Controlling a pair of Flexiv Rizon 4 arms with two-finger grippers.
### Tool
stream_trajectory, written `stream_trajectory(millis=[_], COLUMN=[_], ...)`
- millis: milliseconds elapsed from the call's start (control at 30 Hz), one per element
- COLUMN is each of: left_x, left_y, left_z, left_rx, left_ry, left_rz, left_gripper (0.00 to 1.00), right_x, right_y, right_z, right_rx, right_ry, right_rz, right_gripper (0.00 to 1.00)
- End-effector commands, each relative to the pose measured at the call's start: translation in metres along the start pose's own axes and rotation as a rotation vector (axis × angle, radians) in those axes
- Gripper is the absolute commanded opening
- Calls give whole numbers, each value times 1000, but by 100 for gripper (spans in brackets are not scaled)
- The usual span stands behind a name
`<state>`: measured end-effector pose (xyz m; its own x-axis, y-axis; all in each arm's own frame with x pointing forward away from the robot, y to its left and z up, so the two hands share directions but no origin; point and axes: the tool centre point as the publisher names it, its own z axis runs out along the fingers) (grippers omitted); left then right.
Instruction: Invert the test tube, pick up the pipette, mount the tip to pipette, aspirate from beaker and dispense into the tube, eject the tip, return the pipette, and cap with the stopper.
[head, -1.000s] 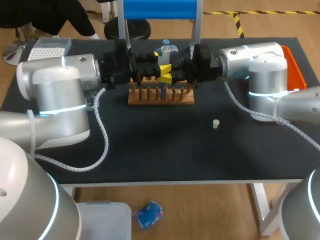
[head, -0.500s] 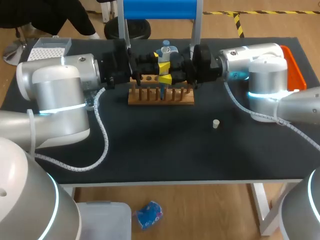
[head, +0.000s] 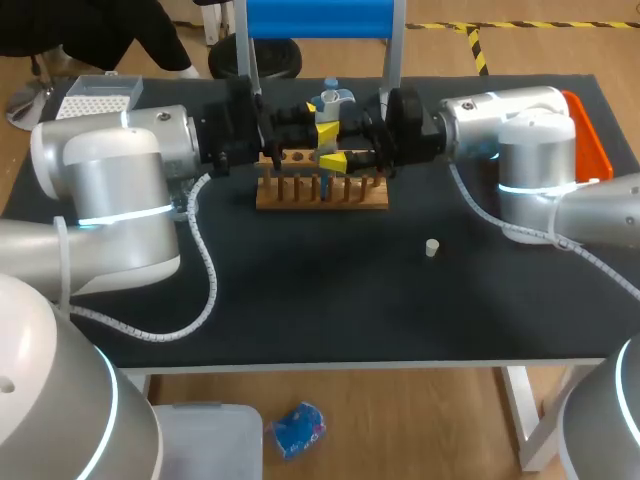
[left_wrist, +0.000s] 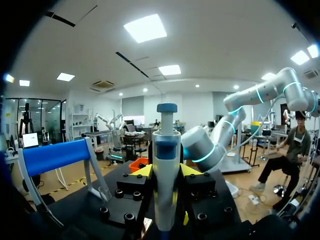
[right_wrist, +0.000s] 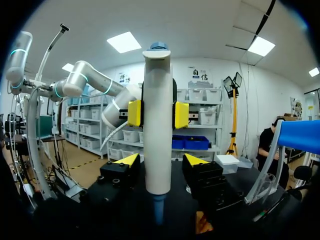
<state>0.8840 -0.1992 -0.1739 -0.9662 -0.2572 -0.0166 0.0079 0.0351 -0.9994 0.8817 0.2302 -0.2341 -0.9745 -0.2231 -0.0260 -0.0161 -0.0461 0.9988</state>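
The white pipette (head: 330, 105) with a blue top stands upright above the wooden rack (head: 322, 192) at the back middle of the table. My left gripper (head: 318, 130) is shut on its body; in the right wrist view its yellow fingertips (right_wrist: 134, 113) press the pipette (right_wrist: 157, 135) from both sides. My right gripper (right_wrist: 160, 161) is open, with its yellow tips clear of the barrel on either side. In the left wrist view the pipette (left_wrist: 165, 185) fills the space between my left gripper's (left_wrist: 166, 172) tips. A small white stopper (head: 432, 247) lies on the mat right of centre.
A tip box (head: 100, 97) sits at the back left and an orange tray (head: 590, 140) at the right edge. A blue-topped stand (head: 320, 20) rises behind the rack. Both arms meet over the rack from opposite sides.
My left gripper closed on the pipette, then my right gripper opened and let go of it. The pipette stays upright over the rack, shifted slightly.
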Motion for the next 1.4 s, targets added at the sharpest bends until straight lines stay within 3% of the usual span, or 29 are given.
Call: stream_trajectory(millis=[33,400,633,1033,1200,1400], left_x=[-1,-29,-58,-121,-146,-149], left_y=[-9,-25,-35,-43,-45,-45], left_z=[-4,-17,-24,-21,-19,-19], left_rx=[-10,-50,-81,-113,-164,-167], left_ry=[-16,-131,-261,-402,-500,-497], left_rz=[6,-16,-81,-177,-172,-177], left_gripper=[0,0,0,0,0,0], right_x=[9,21,20,-9,-30,-30], right_y=[1,17,32,39,48,48], right_z=[-11,-56,-85,-122,-133,-133], right_rx=[15,82,121,124,163,163], right_ry=[-26,-130,-205,-271,-348,-348], right_rz=[5,6,21,66,63,63], right_gripper=[100,100,100,100,100,100])
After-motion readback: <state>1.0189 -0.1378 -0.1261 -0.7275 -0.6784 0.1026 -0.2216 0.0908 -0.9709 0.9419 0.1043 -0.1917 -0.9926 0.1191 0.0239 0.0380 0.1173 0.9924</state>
